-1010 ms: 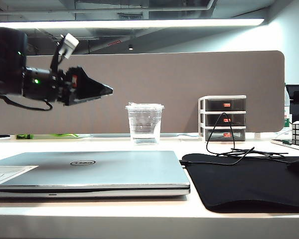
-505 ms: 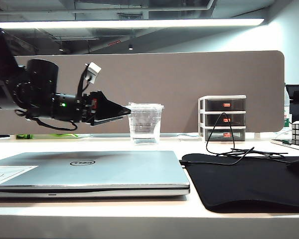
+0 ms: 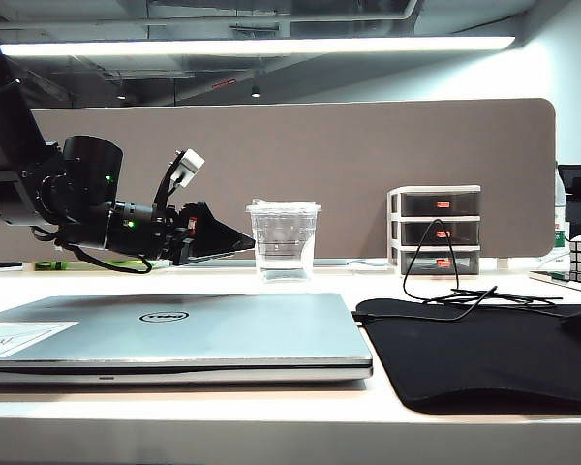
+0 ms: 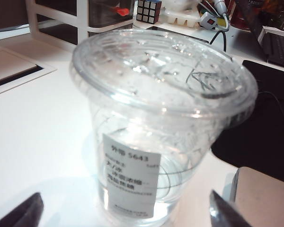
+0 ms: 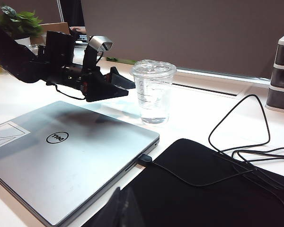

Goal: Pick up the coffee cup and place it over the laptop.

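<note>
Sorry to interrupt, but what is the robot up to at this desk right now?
The left gripper, jaws open, is level with the coffee cup and just short of it; nothing is gripped. The cup stands on the table behind the closed laptop. The right gripper hangs idle over the black mat.

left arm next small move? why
Probably ease the left hand forward until its open fingers bracket the coffee cup, then close. It sits just short of the cup, which stands upright on the table behind the laptop, and the wrist view shows the cup centred in the gap. The right hand stays out of it.
</note>
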Motion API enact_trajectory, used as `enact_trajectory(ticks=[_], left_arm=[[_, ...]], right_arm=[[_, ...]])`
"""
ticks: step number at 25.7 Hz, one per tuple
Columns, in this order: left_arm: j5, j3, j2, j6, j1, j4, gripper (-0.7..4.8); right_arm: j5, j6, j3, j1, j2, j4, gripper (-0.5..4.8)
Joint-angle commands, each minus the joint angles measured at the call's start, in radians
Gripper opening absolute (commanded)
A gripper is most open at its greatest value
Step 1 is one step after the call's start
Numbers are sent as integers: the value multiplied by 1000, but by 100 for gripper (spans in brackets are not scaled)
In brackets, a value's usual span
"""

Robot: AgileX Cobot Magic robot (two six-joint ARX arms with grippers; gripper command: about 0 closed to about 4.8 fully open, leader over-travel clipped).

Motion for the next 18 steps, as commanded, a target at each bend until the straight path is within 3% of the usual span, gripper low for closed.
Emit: enact_trajectory(ticks=[1,4,8,13,18], left_arm=[[2,3,-6,-7,1,32,479],[13,3,-5,-8,1,35,479],[108,3,-5,90,1,34,479],[110,4,-5,147,1,40,479],[79,8,-3,145,1,41,479]], right_arm=[[-6,0,-5,1,0,10,-6],[-6,0,-5,1,0,10,-6],[-5,0,-5,1,0,9,-6],[-6,0,-5,1,0,10,-6],[-26,0,-5,0,0,10,-6]])
